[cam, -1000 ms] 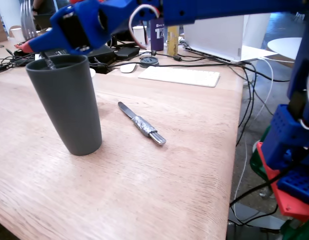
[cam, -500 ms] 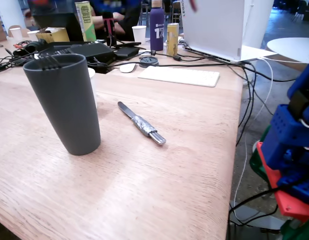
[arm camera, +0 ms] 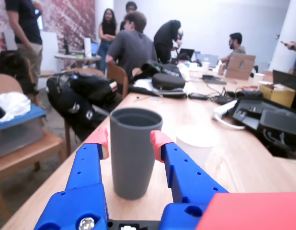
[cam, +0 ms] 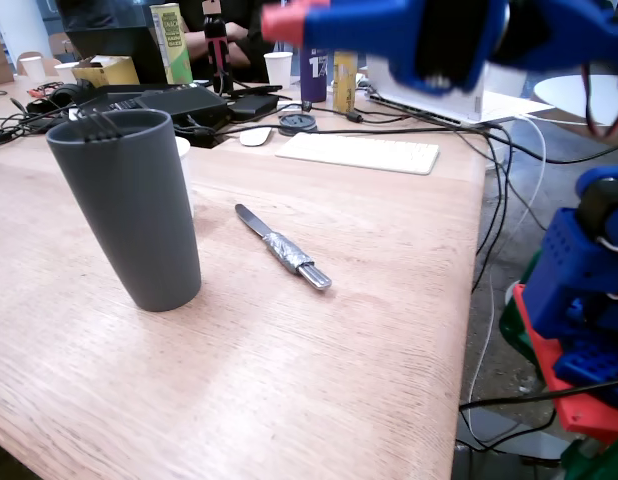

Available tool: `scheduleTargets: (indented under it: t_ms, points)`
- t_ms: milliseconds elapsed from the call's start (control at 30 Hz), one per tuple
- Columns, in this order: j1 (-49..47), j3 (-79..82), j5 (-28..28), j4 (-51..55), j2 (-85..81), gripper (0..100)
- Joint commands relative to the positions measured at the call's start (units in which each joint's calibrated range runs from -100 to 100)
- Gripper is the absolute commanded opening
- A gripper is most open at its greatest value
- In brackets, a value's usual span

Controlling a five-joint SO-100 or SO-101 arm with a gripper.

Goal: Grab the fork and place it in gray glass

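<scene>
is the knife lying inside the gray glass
No, the knife lies flat on the wooden table, apart from the gray glass.

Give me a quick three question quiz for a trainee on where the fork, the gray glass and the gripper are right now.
1. True or false: in the fixed view the fork shows its tines at the rim of the gray glass.
2. What lies on the table to the right of the glass in the fixed view? A) a tape-wrapped knife B) a spoon C) scissors
3. Fill in: in the wrist view the gripper is ___ and holds nothing.

Key: 1 true; 2 A; 3 open.
</scene>
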Motion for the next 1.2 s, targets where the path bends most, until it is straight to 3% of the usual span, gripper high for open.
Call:
scheduleTargets:
  t_ms: [0, 133, 367, 433, 500, 733, 1167]
  points:
    - [-0.4, 10.0, -1.3, 0.2, -9.2, 19]
    - [-1.6, 12.0, -5.9, 0.5, -11.1, 20]
    - [-1.8, 19.8, -5.8, 15.7, -15.0, 19]
    - [-1.8, 21.2, -5.6, 17.5, -15.1, 13]
    - [-1.8, 22.4, -6.0, 17.9, -15.1, 0]
    - [-5.4, 22.4, -5.4, 33.1, -16.4, 0]
    - [-4.7, 22.3, -5.4, 33.9, -16.5, 0]
